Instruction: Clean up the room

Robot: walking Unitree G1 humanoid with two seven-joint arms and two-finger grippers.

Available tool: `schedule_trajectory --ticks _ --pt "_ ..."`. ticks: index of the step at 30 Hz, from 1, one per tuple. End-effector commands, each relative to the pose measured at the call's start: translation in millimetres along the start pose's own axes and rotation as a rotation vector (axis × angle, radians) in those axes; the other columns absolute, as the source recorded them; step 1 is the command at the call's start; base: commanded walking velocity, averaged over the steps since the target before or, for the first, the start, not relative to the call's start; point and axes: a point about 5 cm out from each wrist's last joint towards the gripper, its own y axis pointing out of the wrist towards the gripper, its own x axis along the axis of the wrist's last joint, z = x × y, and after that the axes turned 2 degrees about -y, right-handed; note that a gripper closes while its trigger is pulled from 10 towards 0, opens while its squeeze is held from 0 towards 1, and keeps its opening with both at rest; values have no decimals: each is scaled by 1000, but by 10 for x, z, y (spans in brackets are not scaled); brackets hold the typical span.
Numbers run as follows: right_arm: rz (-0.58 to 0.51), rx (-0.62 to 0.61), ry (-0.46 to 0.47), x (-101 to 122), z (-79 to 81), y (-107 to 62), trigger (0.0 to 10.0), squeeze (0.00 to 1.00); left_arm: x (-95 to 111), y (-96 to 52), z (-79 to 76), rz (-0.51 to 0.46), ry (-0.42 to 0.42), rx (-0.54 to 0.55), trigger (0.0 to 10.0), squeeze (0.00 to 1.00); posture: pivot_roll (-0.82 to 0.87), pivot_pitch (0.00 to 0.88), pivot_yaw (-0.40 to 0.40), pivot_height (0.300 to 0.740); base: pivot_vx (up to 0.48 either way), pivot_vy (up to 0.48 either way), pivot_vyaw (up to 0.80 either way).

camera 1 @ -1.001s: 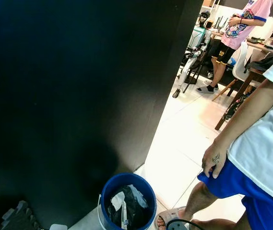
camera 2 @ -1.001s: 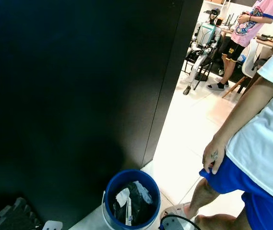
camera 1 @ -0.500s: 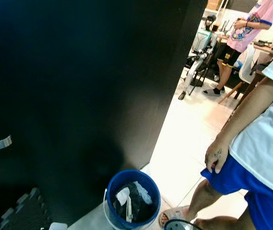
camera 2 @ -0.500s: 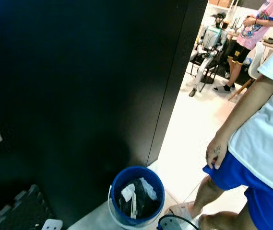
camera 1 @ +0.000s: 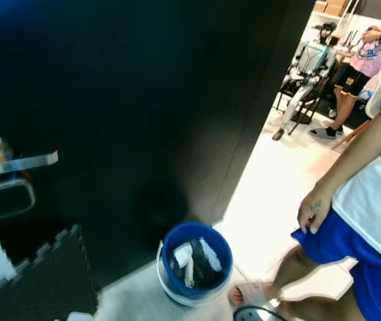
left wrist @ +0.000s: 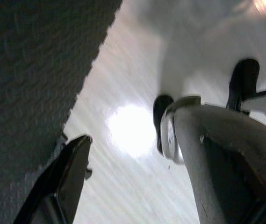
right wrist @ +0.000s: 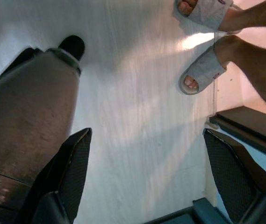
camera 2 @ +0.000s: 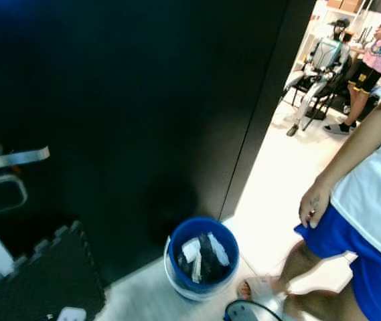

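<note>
Walking phase: both claws hang open, empty, left claw (left wrist: 123, 186), right claw (right wrist: 144, 179). Blue bin (camera 1: 197, 261) lower centre; next, find litter.

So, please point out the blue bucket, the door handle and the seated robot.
blue bucket (camera 1: 225, 249): left eye view, right part of its rim.
door handle (camera 1: 26, 162): left eye view, silver lever.
seated robot (camera 1: 316, 57): left eye view, its torso.
</note>
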Motion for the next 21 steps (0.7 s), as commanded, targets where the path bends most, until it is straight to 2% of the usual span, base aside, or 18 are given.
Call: schedule_trajectory --ticks 1,17,21 --pt "7 -12 -12 -14 -49 -5 10000 0 -114 -10 -105 48 15 -37 10000 0 164 0 -167 740 -337 0 0" --pt "24 -15 5 -72 -45 -9 10000 0 -141 -15 -117 55 23 -40 10000 0 153 0 -165 740 -339 0 0" --pt "32 -10 0 -78 -36 -9 10000 0 -139 -15 -106 54 24 -37 10000 0 155 0 -160 740 -340 0 -708"
